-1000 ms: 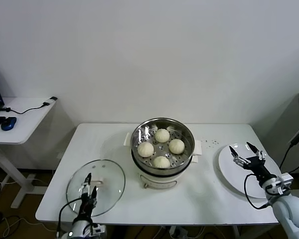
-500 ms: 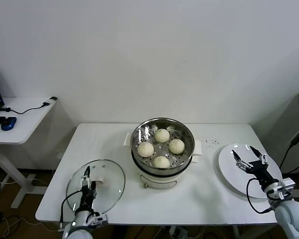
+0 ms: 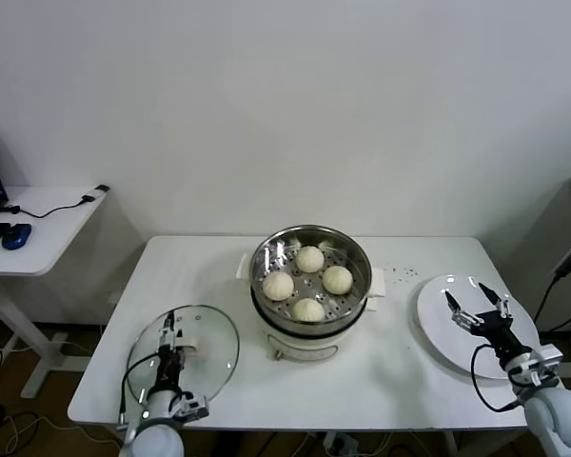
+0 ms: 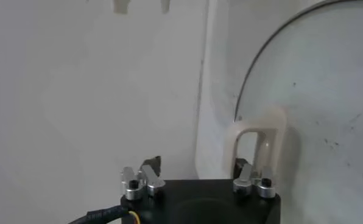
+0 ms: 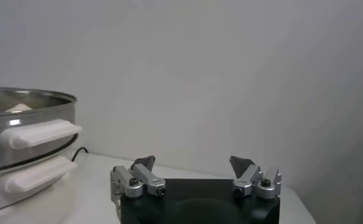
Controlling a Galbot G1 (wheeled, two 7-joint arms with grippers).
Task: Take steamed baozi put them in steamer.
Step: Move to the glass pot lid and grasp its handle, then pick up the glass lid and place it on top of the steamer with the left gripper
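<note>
Head view: steamer point(image 3: 311, 249) sits mid-worktop point(image 3: 400, 371) on its white cooker base point(image 3: 309, 341) w/ side handles. All four steamed baozi point(image 3: 307, 285) lie inside on the perforated floor, spaced apart, none touching. Glass lid point(image 3: 202, 354) lies flat on the worktop's near left, well apart from the steamer. White plate point(image 3: 452, 330) lies at the right edge, bare. Left claw point(image 3: 169, 331) hangs over the lid, beside its handle, fingers close together; can't tell from here whether they're parted. Right claw point(image 3: 477, 306) hovers over the plate, fingers spread wide, holding nothing. A side desk point(image 3: 38, 224) stands off to the left w/ a blue mouse point(image 3: 16, 236) and a cable; white wall point(image 3: 285, 105) behind. Nothing stands betw. either claw and the steamer.

Left wrist view: shows what the head view can't, i.e. left claw point(image 4: 197, 163) w/ its two dark fingertips point(image 4: 153, 162) set clearly apart, empty. Lid's white loop handle point(image 4: 257, 139) sits just beyond one fingertip, and the lid's curved rim and speckled glass point(image 4: 318, 91) fill that side. Steamer and baozi not in this view.

Right wrist view: right claw point(image 5: 192, 163) open wide, tips well apart, nothing betw. them. Steamer wall point(image 5: 24, 128) shows from the side w/ two white handles point(image 5: 40, 133) stacked; the top of one bun point(image 5: 18, 108) just peeks over the rim. Plate under the claw isn't distinguishable here.
</note>
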